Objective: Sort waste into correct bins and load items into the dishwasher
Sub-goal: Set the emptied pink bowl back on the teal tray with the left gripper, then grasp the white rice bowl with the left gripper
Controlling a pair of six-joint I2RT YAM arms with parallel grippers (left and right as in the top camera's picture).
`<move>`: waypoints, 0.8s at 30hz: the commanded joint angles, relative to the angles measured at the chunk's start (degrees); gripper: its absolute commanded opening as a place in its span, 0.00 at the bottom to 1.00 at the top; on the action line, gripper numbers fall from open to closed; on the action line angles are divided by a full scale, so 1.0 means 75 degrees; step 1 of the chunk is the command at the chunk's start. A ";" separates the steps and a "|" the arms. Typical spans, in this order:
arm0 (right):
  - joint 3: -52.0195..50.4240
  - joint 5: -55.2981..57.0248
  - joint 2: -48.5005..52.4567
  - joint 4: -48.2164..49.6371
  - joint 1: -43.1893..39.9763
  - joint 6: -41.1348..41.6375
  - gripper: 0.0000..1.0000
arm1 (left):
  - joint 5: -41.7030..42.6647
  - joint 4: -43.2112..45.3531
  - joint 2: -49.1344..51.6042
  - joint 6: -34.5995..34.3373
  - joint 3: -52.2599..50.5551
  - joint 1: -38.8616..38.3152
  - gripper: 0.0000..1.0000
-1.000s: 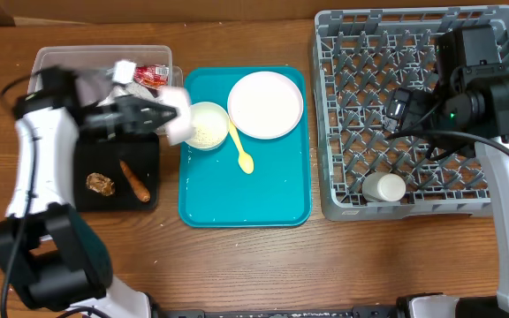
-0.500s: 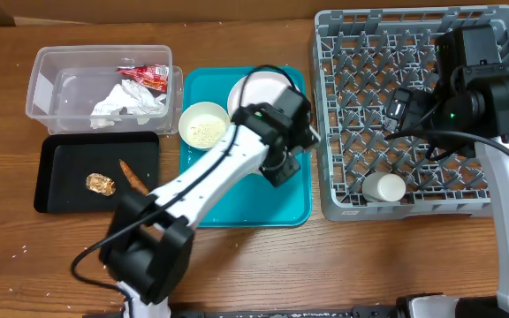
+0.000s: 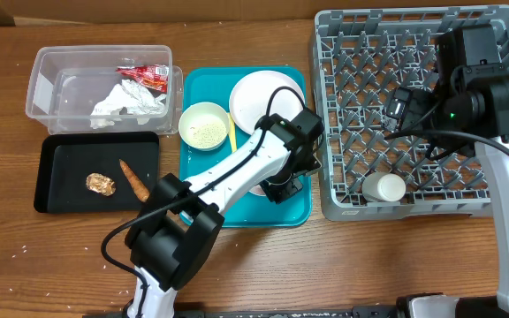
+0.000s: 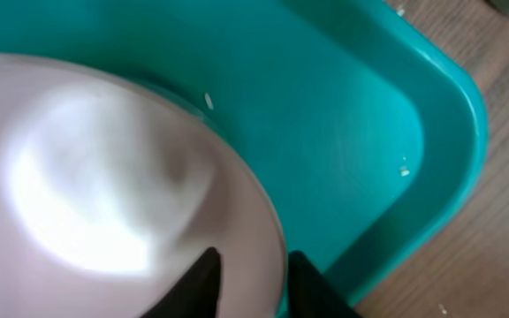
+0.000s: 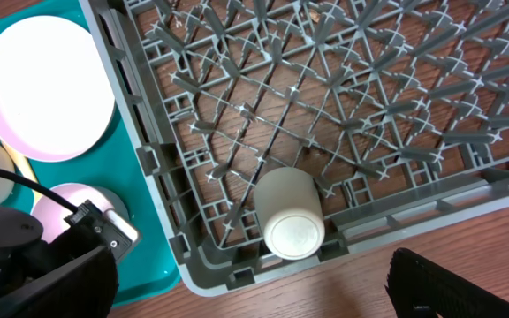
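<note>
Starting at the left, the clear plastic tub holds the crumpled white napkin and the red printed wrapper, the wrapper being at the tub's far right side. Just below it in the overhead view, the black tray carries two brown food scraps, which lie near each other.

Next comes the teal serving tray. On it stand a white bowl with rice grains at the far left and the yellow spoon just beside that bowl, partly hidden under the left arm. The white plate is at the far side. Toward the tray's near right corner sits a second white bowl.

The left gripper is at this bowl. Its fingers stand apart, one on each side of the rim, and a strip of white shows between them, so the claw is not clenched.

To the right, the grey dish rack holds the small white cup near its near left corner. The cup seems to lie on its side between the pegs. The right gripper hangs above the rack, spread wide and holding nothing.
</note>
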 commanded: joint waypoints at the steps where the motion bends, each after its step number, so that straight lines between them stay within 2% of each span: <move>1: 0.0122 0.0082 -0.0020 0.0044 0.0023 -0.0047 1.00 | 0.0207 -0.0714 0.0026 0.0044 0.1294 0.0029 0.37; 4: 0.0122 0.0082 -0.0020 0.0041 0.0023 -0.0047 1.00 | -0.0114 -0.1504 0.0026 -0.0090 0.2766 0.0108 0.51; 6: 0.0122 0.0082 -0.0020 0.0020 0.0023 -0.0050 1.00 | -0.0493 -0.1647 0.0026 -0.0606 0.3337 0.0350 0.54; 7: 0.0122 0.0082 -0.0020 0.0015 0.0023 -0.0050 1.00 | -0.0682 -0.1597 0.0026 -0.1081 0.3523 0.0580 0.56; 8: 0.0122 0.0082 -0.0020 0.0015 0.0023 -0.0050 1.00 | -0.0991 -0.1384 0.0026 -0.2352 0.3599 0.1180 0.63; 11: 0.0122 0.0082 -0.0020 0.0026 0.0023 -0.0050 1.00 | -0.0935 -0.1078 0.0064 -0.3643 0.3483 0.2314 0.64; 13: 0.0122 0.0082 -0.0020 0.0082 0.0023 -0.0050 1.00 | -0.0530 -0.0659 0.0146 -0.3698 0.3299 0.2906 0.64; 16: 0.0122 0.0082 -0.0020 0.0140 0.0023 -0.0050 1.00 | -0.0026 -0.0335 0.0329 -0.3293 0.2970 0.3340 0.59; 20: 0.0122 0.0085 -0.0020 0.0137 0.0023 -0.0052 1.00 | 0.0044 -0.0379 0.0842 -0.2812 0.2786 0.3340 0.48; 24: 0.0122 0.0085 -0.0020 0.0134 0.0023 -0.0052 1.00 | 0.0044 -0.0370 0.1207 -0.2672 0.2763 0.3159 0.44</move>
